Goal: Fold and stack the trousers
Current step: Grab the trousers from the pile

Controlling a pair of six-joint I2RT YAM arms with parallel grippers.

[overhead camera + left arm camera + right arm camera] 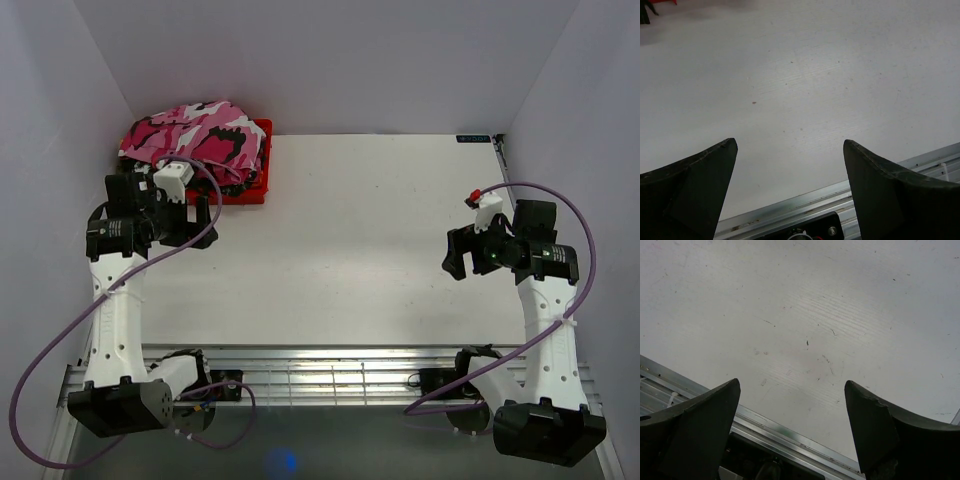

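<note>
In the upper left of the top view, the trousers (195, 135) lie bunched in a hot-pink, white and black heap on a red tray (262, 165) at the far left corner of the white table (350, 250). Just below the heap, at mid-left, the left gripper (185, 222) hangs over the table beside the tray's near edge, apart from the cloth. Its wrist view shows the two dark fingers (700, 185) spread wide with only bare tabletop between them, and a sliver of red in the top left corner. A purple cable (60, 345) loops down the left arm to its base at the lower left.

A metal rail (320, 375) runs along the bottom edge of the table between the two bases.

At mid-right, the right gripper (465, 252) hovers over bare table, well apart from the trousers. Its fingers (890, 430) also stand wide apart, holding nothing, with the scuffed white surface and the rail beneath them.
</note>
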